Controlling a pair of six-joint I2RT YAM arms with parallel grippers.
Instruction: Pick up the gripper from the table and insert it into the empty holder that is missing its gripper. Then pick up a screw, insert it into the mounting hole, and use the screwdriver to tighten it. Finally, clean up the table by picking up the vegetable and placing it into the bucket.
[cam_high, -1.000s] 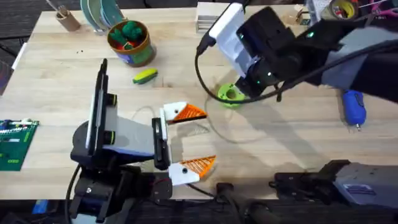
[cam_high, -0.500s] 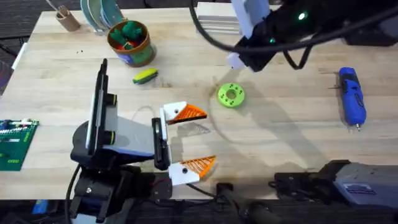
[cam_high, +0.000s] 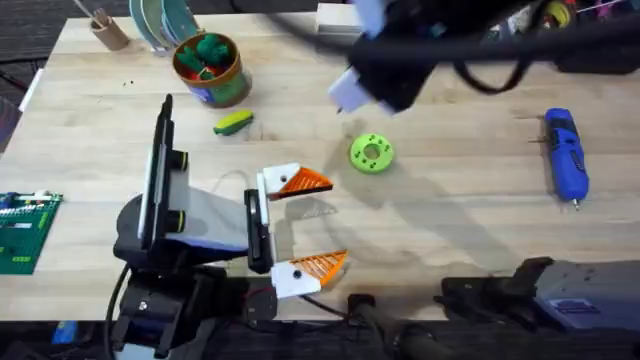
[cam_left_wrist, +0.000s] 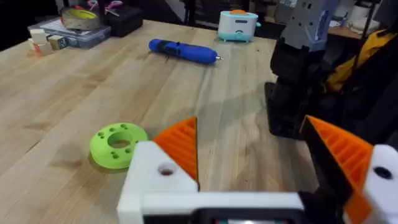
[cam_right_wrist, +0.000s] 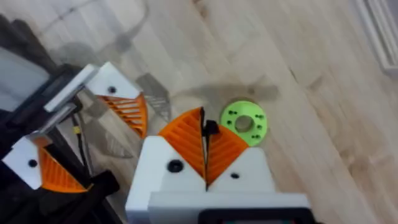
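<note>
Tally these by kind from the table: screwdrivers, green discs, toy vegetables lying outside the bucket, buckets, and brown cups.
screwdriver: 1
green disc: 1
vegetable outside the bucket: 1
bucket: 1
brown cup: 1
Total: 5

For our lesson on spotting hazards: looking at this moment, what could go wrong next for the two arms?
The right pincer pinches a small dark piece, perhaps a screw, at its very tips; it might slip and drop. The round-handled screwdriver lies loose; a clumsy grasp could roll it away.
</note>
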